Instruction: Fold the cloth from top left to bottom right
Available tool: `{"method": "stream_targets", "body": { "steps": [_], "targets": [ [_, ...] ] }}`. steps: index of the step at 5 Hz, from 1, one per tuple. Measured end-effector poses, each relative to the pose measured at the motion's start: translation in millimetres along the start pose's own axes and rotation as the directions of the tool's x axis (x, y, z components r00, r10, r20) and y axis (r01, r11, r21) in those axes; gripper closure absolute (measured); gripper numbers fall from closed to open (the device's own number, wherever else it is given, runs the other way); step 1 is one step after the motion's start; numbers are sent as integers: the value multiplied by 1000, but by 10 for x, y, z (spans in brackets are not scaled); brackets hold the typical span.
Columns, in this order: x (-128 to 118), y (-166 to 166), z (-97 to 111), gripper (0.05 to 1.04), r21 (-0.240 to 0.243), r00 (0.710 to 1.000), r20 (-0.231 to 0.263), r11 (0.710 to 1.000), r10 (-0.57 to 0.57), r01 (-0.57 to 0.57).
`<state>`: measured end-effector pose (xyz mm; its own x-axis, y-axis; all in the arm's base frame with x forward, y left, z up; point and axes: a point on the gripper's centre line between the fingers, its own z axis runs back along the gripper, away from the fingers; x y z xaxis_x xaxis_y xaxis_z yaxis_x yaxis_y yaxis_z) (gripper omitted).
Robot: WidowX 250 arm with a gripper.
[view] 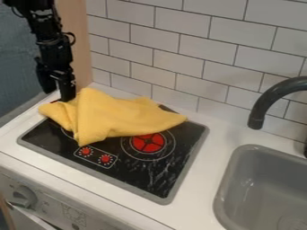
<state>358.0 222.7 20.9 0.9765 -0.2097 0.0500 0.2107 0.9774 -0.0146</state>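
The black gripper (58,95) hangs at the upper left, over the back left corner of the stove. It is open, its two fingers apart, and the right one comes down right beside the cloth's back left edge. The yellow cloth (114,116) lies rumpled across the back half of the black stove top. A raised fold runs down its left part to a point near the burner knobs. One corner stretches left, under and in front of the gripper, and another points right. Whether the fingertip touches the cloth, I cannot tell.
The stove top (153,177) has a red burner (147,143) and two small red knobs at its front left. A grey sink (240,179) with a dark curved faucet (264,101) stands at the right. White wall tiles (180,63) rise behind the counter.
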Motion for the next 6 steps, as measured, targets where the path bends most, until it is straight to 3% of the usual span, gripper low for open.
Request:
{"method": "stream_targets", "body": {
  "steps": [2, 3, 4, 5, 6],
  "targets": [
    [-65, 12, -214, 117, -6, 999, -51, 1000, -8, 8],
    [-66, 23, -220, 254, -4, 999, -51, 1000, -9, 8],
    [-54, 25, -220, 523, -3, 999, -44, 1000, -8, 8],
    [-50, 21, -221, 729, -6, 999, -41, 1000, -6, 6],
    [-45, 14, -224, 869, -7, 999, -40, 1000, -7, 6]
  ]
}}
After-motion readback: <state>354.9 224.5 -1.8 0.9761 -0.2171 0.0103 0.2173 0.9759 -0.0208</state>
